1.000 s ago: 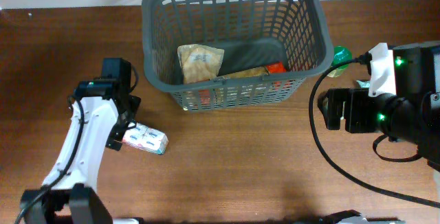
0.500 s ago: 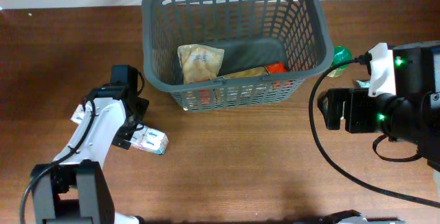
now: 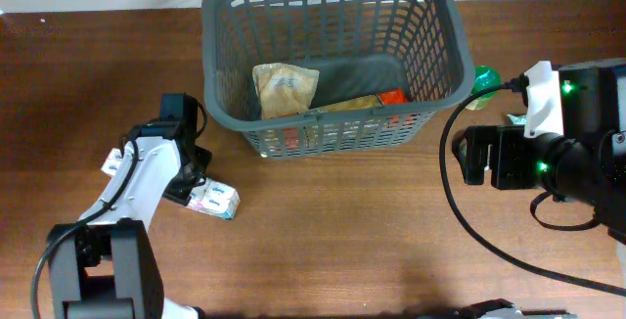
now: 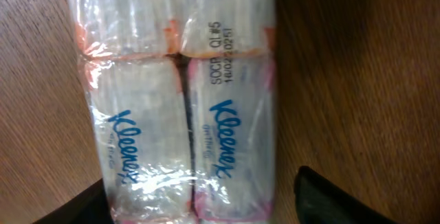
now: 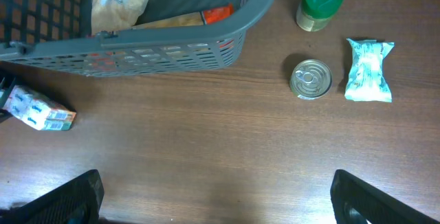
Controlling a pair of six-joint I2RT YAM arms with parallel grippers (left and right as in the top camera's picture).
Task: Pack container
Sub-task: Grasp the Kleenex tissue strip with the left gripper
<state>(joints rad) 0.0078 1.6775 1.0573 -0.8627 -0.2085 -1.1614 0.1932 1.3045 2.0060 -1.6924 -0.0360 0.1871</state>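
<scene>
The container (image 3: 333, 135) is a dark grey slotted basket at the back centre of the table, also in the right wrist view (image 5: 151, 49). A clear-wrapped Kleenex tissue pack (image 4: 182, 100) lies on the table left of it, seen small in the overhead view (image 3: 219, 201). My left gripper (image 4: 199, 209) is down over the pack, straddling its middle. The left finger touches the wrap, while a strip of table shows between the pack and the right finger (image 4: 337, 200). My right gripper (image 5: 216, 196) hangs open above bare wood at the right (image 3: 474, 155).
Inside the basket lie a tan bag (image 3: 284, 86) and a red-ended item (image 3: 394, 95). Right of the basket stand a green-lidded jar (image 5: 320, 3), a tin can (image 5: 311, 78) and a white and green packet (image 5: 369, 69).
My left gripper has shifted right onto the tissue pack and its jaws have narrowed around it. The right arm has not moved.
</scene>
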